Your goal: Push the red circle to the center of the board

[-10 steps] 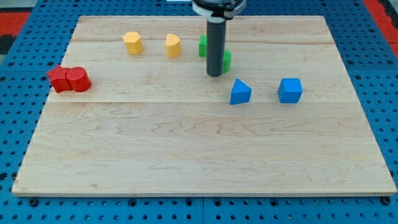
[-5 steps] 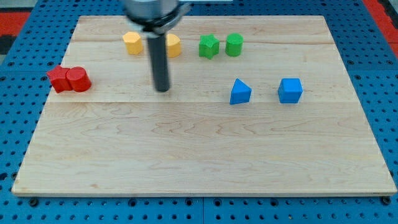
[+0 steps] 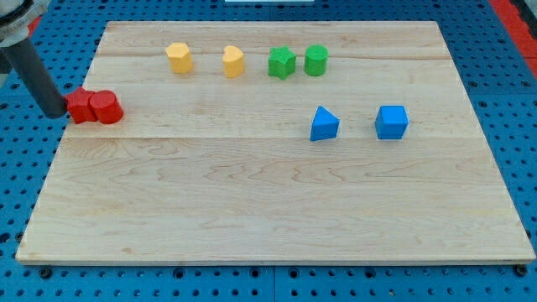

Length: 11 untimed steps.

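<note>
Eight blocks are sitting on the wooden board [image 3: 277, 210]. My tip [image 3: 54, 113] is resting at the view's left edge, just beside the other red block [image 3: 79, 106], which is touching the red circle [image 3: 106, 108] on its right. The arm is carrying no fingers, only the rod. Along the view's top are lying a yellow hexagon [image 3: 179, 57], a yellow heart [image 3: 233, 61], a green star [image 3: 282, 62] and a green circle [image 3: 315, 60]. A blue triangle [image 3: 324, 124] and a blue cube [image 3: 391, 122] are sitting right of centre.
</note>
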### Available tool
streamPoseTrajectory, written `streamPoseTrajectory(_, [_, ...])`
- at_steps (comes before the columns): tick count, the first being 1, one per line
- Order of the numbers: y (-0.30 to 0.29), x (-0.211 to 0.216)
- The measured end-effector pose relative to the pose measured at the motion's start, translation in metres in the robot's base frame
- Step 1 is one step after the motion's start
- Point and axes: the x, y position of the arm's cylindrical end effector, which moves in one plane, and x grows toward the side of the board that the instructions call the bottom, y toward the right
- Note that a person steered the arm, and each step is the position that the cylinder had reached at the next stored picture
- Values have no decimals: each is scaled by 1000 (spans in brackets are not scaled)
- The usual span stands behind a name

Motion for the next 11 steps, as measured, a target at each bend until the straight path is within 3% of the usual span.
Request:
streamPoseTrajectory(2, [53,-19])
streamPoseTrajectory(3, [109,-19])
streamPoseTrajectory(4, [133,5])
streamPoseTrajectory(6, [157,-18])
streamPoseTrajectory(7, [202,-27])
streamPoseTrajectory(9, [247,13])
streamPoseTrajectory(10, [188,20])
streamPoseTrajectory(11, [183,84])
